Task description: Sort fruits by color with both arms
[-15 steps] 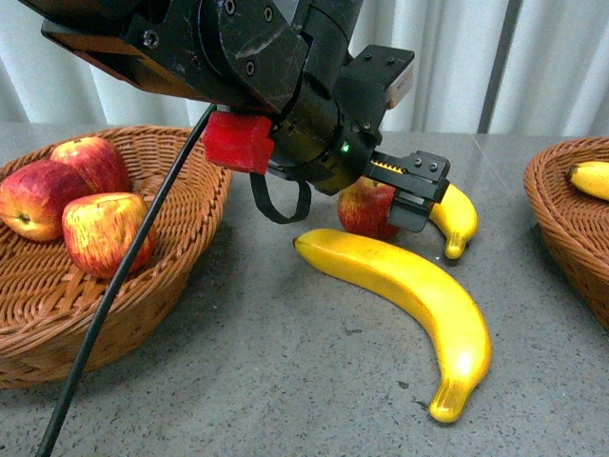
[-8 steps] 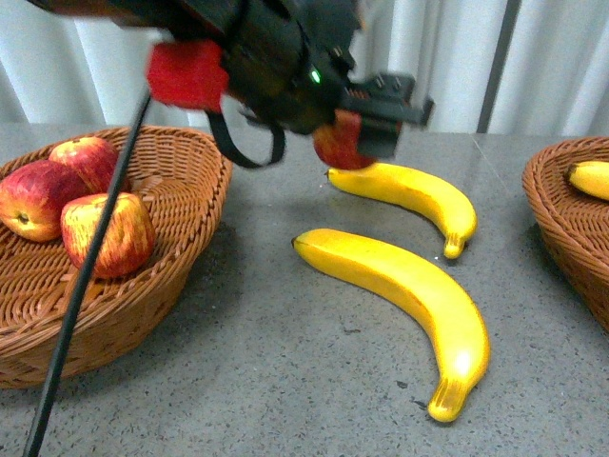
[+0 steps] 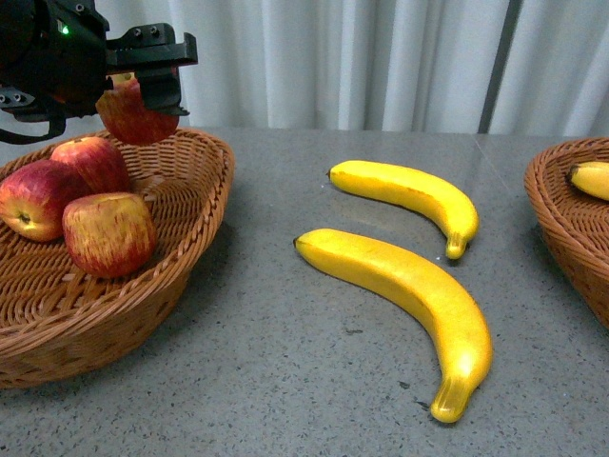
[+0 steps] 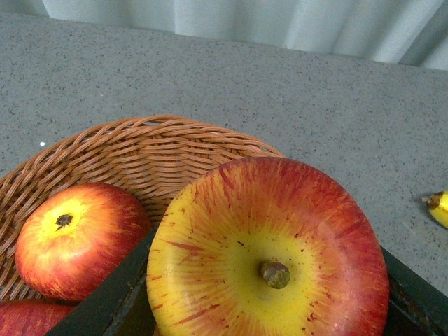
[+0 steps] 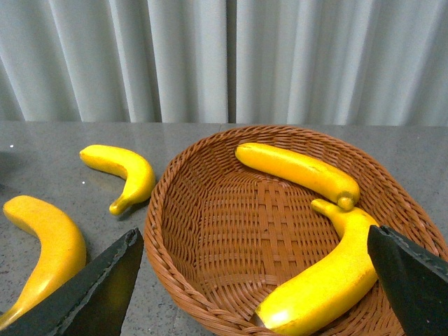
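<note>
Grey speckled tabletop (image 3: 285, 381), white curtain (image 3: 333, 57) behind. Our left gripper (image 3: 152, 74) is clamped on a red-yellow apple (image 3: 128, 119), hanging just above the far rim of the left wicker basket (image 3: 181, 276), w/ three apples (image 3: 107, 233) already inside. Our right gripper (image 5: 253, 238) is spread wide & empty over the right wicker basket (image 5: 203, 231), which holds two sorted bananas (image 5: 297, 169). We reckon what's left is dropping this apple, then the two loose bananas (image 3: 400, 286) lying on the table btwn the baskets.

Four apples (image 3: 133, 114) (image 3: 90, 162) (image 3: 33, 198) (image 3: 108, 233), four bananas (image 3: 404, 195) (image 3: 400, 295) (image 5: 297, 171) (image 5: 329, 280), two wicker baskets (image 3: 205, 181) (image 3: 561, 219), one table (image 3: 285, 381).
</note>
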{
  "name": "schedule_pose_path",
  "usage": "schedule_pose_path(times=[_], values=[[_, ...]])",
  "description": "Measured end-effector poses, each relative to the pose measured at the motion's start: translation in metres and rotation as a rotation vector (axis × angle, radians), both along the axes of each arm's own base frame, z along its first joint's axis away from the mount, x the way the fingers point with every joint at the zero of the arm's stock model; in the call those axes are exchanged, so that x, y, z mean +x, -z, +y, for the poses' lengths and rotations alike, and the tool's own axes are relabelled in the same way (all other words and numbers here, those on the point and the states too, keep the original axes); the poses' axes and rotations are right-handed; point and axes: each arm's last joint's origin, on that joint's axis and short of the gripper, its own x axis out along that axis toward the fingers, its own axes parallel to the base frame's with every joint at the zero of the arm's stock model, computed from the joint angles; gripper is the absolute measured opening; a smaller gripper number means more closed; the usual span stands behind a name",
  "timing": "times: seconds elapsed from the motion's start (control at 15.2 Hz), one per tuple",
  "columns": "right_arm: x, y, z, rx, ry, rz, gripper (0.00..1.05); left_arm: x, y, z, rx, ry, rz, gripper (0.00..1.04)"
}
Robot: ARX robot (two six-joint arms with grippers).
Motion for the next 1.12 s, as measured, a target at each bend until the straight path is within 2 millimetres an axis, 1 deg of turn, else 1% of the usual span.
schedule_pose_path(times=[0.07, 0.13, 0.26, 0.33, 0.39, 0.46, 0.59, 0.79, 0.85, 0.92, 0.98, 1.05, 1.12], values=[[0.000, 0.000, 0.000, 0.000, 0.000, 0.000, 0.98, 0.001, 0.001, 0.003, -0.005, -0.004, 0.004, 0.67], [0.000, 0.000, 0.000, 0.000, 0.000, 0.000, 0.98, 0.003, 0.006, 0.003, -0.011, 0.002, 0.021, 0.67], [0.000, 0.000, 0.000, 0.000, 0.000, 0.000, 0.98, 0.005, 0.013, 0.003, -0.014, 0.003, 0.046, 0.87], [0.000, 0.000, 0.000, 0.000, 0.000, 0.000, 0.98, 0.005, 0.013, 0.003, -0.021, 0.001, 0.037, 0.96], [0.000, 0.000, 0.000, 0.000, 0.000, 0.000, 0.98, 0.005, 0.010, 0.003, -0.028, 0.000, 0.021, 1.00], [0.000, 0.000, 0.000, 0.000, 0.000, 0.000, 0.98, 0.003, 0.007, 0.001, -0.034, 0.003, 0.003, 0.98], [0.000, 0.000, 0.000, 0.000, 0.000, 0.000, 0.98, -0.009, -0.002, -0.006, -0.040, 0.028, -0.051, 0.98], [0.000, 0.000, 0.000, 0.000, 0.000, 0.000, 0.98, -0.041, -0.032, -0.013, -0.011, 0.058, -0.191, 0.98], [0.000, 0.000, 0.000, 0.000, 0.000, 0.000, 0.98, -0.057, -0.046, -0.013, 0.008, 0.064, -0.260, 0.98], [0.000, 0.000, 0.000, 0.000, 0.000, 0.000, 0.98, -0.075, -0.055, -0.011, 0.022, 0.075, -0.319, 0.98], [0.000, 0.000, 0.000, 0.000, 0.000, 0.000, 0.98, -0.097, -0.060, -0.006, 0.039, 0.075, -0.368, 0.98], [0.000, 0.000, 0.000, 0.000, 0.000, 0.000, 0.98, -0.114, -0.060, -0.003, 0.051, 0.060, -0.417, 0.96], [0.000, 0.000, 0.000, 0.000, 0.000, 0.000, 0.98, -0.145, -0.051, 0.010, 0.052, -0.014, -0.515, 0.80]])
